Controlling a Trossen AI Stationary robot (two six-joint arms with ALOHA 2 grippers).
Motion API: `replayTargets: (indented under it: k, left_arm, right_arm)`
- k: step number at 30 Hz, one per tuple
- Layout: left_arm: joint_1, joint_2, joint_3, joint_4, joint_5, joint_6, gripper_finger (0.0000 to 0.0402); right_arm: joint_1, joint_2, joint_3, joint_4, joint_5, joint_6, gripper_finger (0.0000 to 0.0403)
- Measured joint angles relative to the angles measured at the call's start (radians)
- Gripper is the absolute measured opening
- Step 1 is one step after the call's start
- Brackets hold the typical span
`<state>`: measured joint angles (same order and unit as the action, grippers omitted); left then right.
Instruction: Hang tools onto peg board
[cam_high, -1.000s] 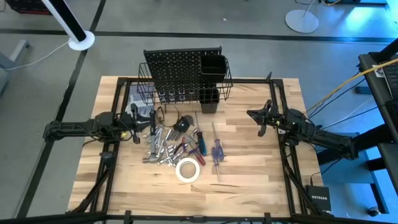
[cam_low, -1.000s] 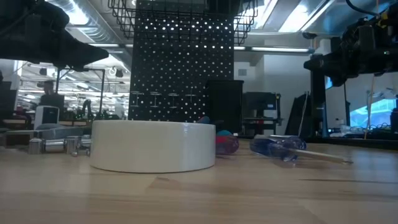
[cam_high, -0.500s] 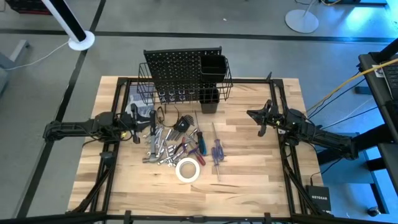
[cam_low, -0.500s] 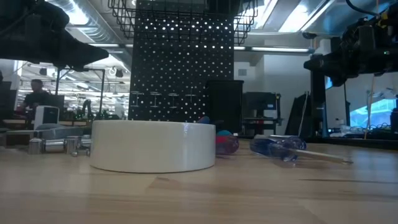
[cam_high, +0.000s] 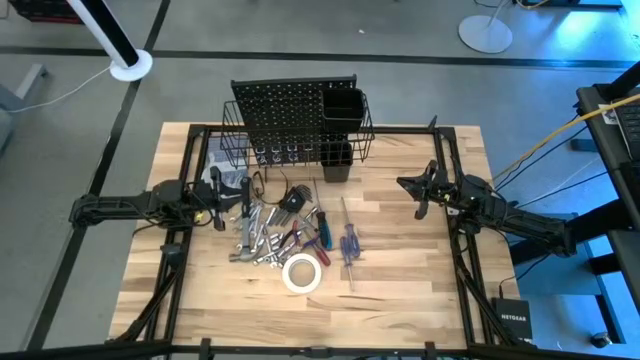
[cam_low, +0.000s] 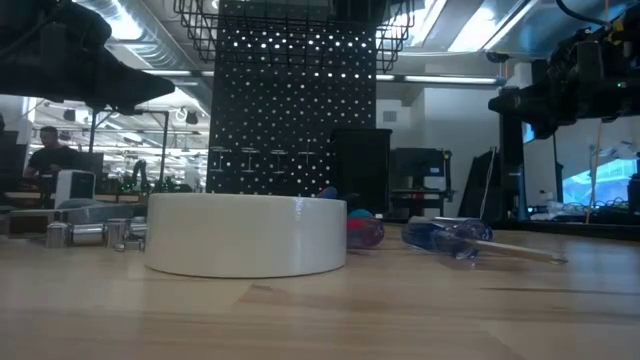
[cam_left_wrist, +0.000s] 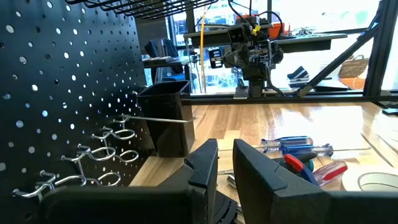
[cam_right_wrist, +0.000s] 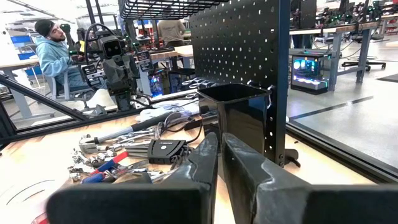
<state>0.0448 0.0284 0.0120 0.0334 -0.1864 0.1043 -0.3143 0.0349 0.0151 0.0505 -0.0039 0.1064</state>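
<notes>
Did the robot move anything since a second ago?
No. Only a person far back in the room shifted a little. Both arms waited: the left hand by the tool pile, the right hand across the table, both holding nothing. The tape roll and peg board stayed put.

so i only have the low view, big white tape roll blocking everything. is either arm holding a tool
Observer: No. The left gripper sits at the left edge of the tool pile, fingers nearly together with nothing between them.
Operator: and the right one
Observer: The right gripper is over bare table right of the pile, shut and empty.
Operator: anything hung yet
Observer: Not that I can see. In the left wrist view the silver hooks on the peg board are bare.
Operator: whats behind the tape
Observer: From above, wrenches and pliers lie heaped just behind the tape roll.
</notes>
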Motion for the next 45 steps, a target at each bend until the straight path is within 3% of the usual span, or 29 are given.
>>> replayTargets:
  k: [29,37,45]
  left_arm:
    - [0.000,0.000,0.000,0.003,0.000,0.012,0.0045]
    - [-0.002,0.000,-0.001,0.005,0.000,-0.447,0.0045]
    - [-0.003,0.000,-0.001,0.007,0.000,-0.474,0.0045]
  right_arm:
    - [0.000,0.000,0.000,0.004,-0.028,0.046,0.0030]
    - [0.000,0.000,0.000,0.056,-0.120,0.309,0.0030]
    - [0.000,0.000,0.000,0.104,-0.067,0.309,0.0030]
